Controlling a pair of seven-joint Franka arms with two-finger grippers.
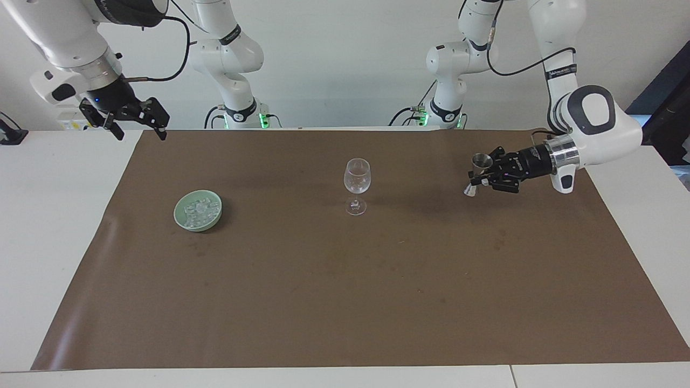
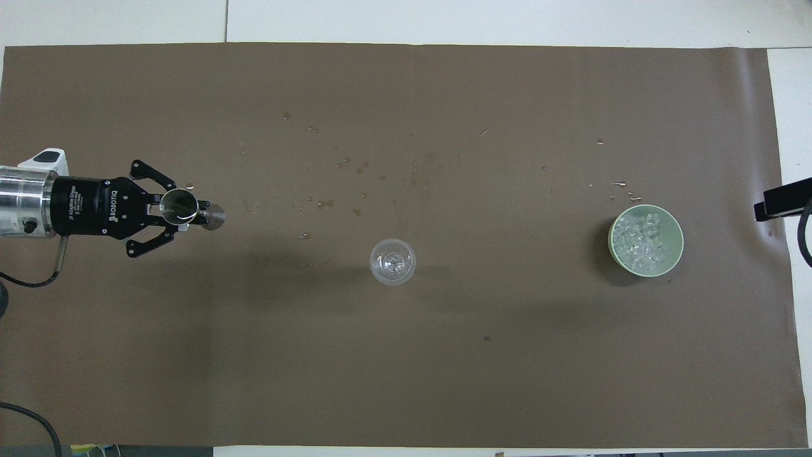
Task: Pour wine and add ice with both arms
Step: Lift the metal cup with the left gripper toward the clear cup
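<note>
Gripped at its waist by the left gripper [image 1: 481, 176], a steel jigger [image 1: 477, 175] hangs upright over the mat, toward the left arm's end from the wine glass [image 1: 356, 186]. Right gripper [image 1: 135, 119], fingers spread and empty, waits. Overhead, ice [image 2: 642, 240] fills the green dish [image 2: 677, 254] toward the right arm's end; the jigger's contents are probably wine, unclear. Pouring step: carry it over the glass, then tip.

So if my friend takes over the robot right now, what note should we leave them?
Left gripper: shut on a small metal measuring cup, raised over the brown mat at the left arm's end of the table, pointing toward the wine glass.
Right gripper: open, up over the table edge at the right arm's end, waiting.
Wine glass: upright mid-mat; whether anything is in it is hard to tell.
Ice: heaped in the green dish, toward the right arm's end.
Done: measuring cup picked up.
Left: probably carry it to the glass and pour, then add ice.
</note>
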